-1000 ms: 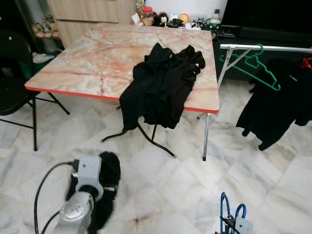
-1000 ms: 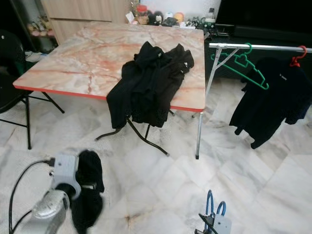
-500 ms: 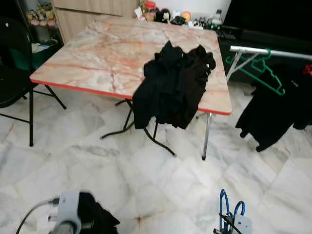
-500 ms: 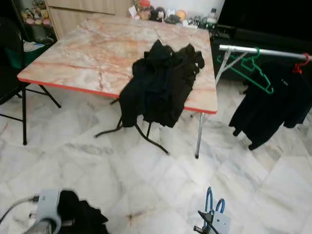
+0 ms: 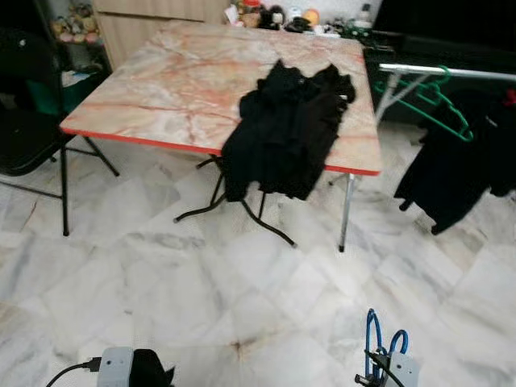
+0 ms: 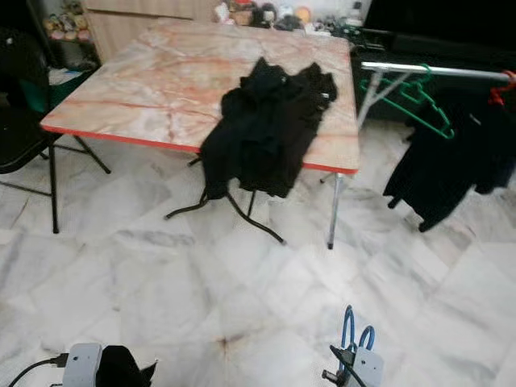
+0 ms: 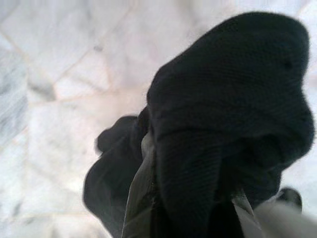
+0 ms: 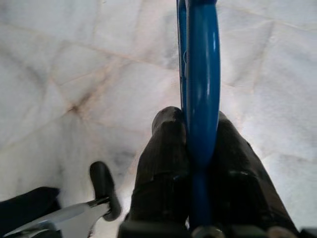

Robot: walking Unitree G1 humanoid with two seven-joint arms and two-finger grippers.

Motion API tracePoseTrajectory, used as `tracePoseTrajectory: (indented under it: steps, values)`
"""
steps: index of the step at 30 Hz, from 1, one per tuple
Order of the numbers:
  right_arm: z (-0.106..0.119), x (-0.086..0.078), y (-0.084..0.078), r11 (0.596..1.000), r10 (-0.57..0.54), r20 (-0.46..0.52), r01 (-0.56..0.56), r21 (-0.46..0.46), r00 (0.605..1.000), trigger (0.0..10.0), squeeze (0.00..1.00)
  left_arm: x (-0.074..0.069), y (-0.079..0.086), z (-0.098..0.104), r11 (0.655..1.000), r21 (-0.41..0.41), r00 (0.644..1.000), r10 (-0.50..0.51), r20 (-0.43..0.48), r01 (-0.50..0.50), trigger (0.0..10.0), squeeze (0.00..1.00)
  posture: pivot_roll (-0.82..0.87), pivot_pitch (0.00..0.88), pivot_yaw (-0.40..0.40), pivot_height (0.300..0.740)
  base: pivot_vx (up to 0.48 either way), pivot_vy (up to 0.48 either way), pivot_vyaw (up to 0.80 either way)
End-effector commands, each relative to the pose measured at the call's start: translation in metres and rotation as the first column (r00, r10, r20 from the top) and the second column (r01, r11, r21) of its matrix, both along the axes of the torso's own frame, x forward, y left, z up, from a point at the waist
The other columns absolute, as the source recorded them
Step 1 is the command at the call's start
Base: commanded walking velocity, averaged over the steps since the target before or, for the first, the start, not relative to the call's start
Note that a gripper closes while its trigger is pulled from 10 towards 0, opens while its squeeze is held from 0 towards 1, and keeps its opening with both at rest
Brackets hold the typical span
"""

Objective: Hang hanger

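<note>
A blue hanger (image 8: 200, 74) stands upright between the two black fingers (image 8: 166, 163) of my right gripper (image 8: 200, 158), which is shut on it high over the marble floor, at the lower right of the head views (image 5: 376, 343). My left gripper (image 5: 137, 377) is at the bottom left, shut on a bunched black garment (image 7: 223, 114) that covers its fingers. A silver clothes rail (image 5: 451, 72) stands at the far right, carrying a green hanger (image 5: 439, 97) and a hanging black shirt (image 5: 455, 169).
A marble-topped folding table (image 5: 161, 89) with a red edge stands ahead, with a pile of black clothes (image 5: 286, 133) draped over its front edge. A black chair (image 5: 24, 121) sits at the left. A red hanger (image 6: 506, 81) hooks the rail's far end.
The camera has shifted, so the table and rail sit differently in view. My left arm with the black garment has dropped to the bottom edge. The right gripper keeps the blue hanger.
</note>
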State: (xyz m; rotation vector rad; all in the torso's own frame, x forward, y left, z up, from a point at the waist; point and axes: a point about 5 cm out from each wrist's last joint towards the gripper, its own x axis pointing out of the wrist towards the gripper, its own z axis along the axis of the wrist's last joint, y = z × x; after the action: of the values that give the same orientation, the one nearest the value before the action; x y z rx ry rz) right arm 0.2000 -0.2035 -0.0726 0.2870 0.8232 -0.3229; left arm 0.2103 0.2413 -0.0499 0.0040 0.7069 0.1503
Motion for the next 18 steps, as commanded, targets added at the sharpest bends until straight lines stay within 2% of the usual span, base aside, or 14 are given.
tracePoseTrajectory:
  steps: [1,14,18]
  values:
    - [-0.004,-0.006,0.002,1.0,-0.021,-0.024,0.022,0.023,0.999,10.0,0.0,-0.006,-0.004,-0.005,1.0,-0.014,1.0,0.01,-0.013,-0.01,10.0,0.0,0.12,0.138,-0.03,0.74,0.0,0.0,0.0]
    - [-0.004,-0.006,0.0,1.0,-0.012,-0.024,0.012,0.018,1.0,10.0,0.0,-0.015,-0.004,-0.011,1.0,-0.017,1.0,0.011,-0.03,-0.011,10.0,0.0,0.12,0.133,-0.035,0.74,0.0,0.0,0.0]
    - [-0.004,-0.006,0.001,1.0,0.001,-0.027,-0.001,0.016,1.0,10.0,0.0,-0.021,-0.002,-0.015,1.0,-0.015,0.999,0.015,-0.051,-0.016,10.0,0.0,0.12,0.132,-0.038,0.74,0.0,0.0,0.0]
